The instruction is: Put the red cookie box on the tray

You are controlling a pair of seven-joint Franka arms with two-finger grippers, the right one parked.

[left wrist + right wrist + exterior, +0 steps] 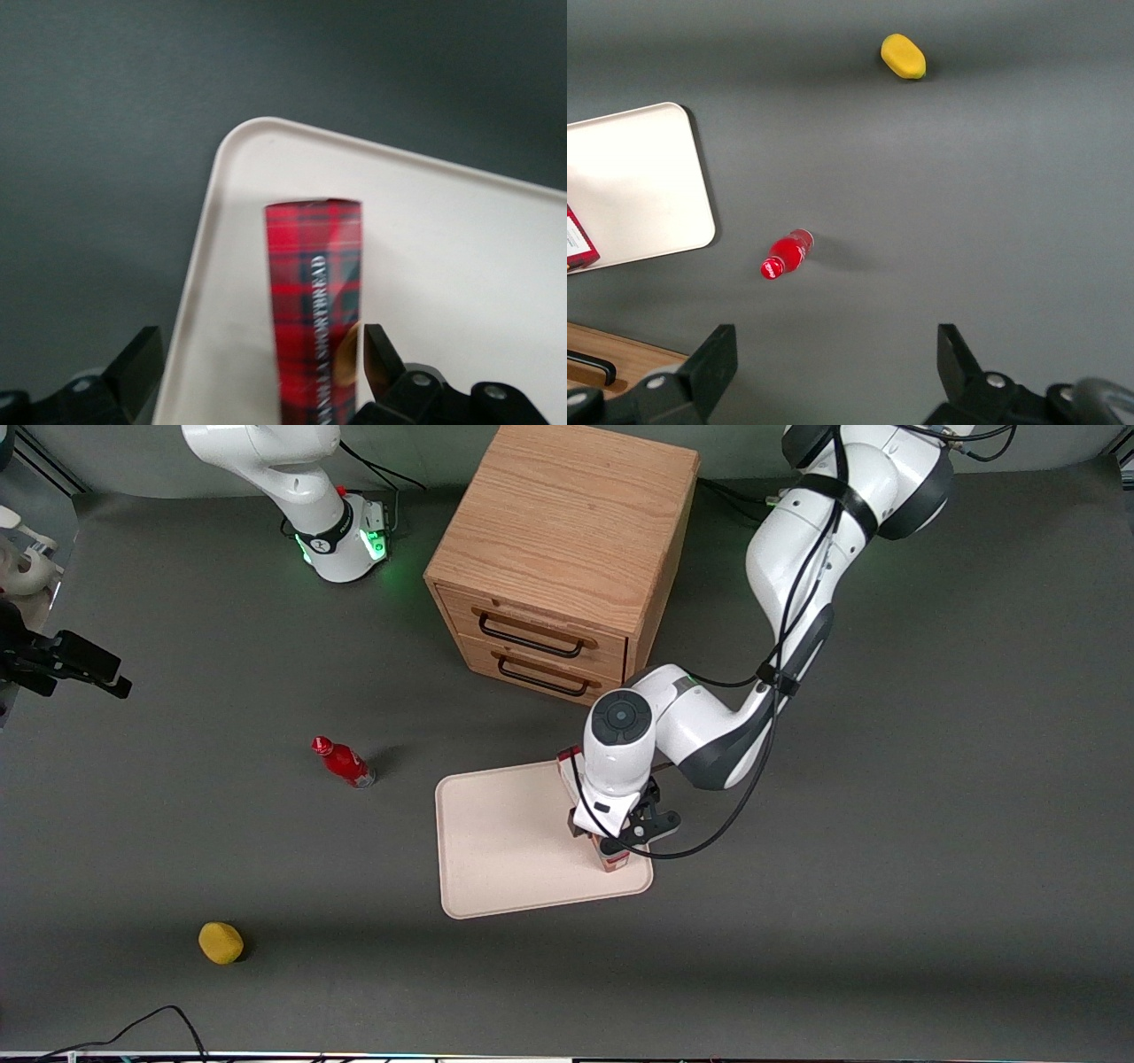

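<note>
The red cookie box [613,860] lies on the cream-white tray [496,841], along the tray's edge toward the working arm's end. My left gripper [616,840] is just above the box and hides its middle. In the left wrist view the tartan-red box [314,301] rests on the tray [461,248] between my gripper's [257,363] spread black fingers. It is close beside one fingertip [376,354] and far from the other. The gripper is open and grips nothing. The right wrist view shows one end of the box [578,246] on the tray [638,177].
A wooden two-drawer cabinet [558,558] stands farther from the front camera than the tray. A small red bottle [343,763] lies on the table toward the parked arm's end. A yellow object [221,942] sits nearer the front camera.
</note>
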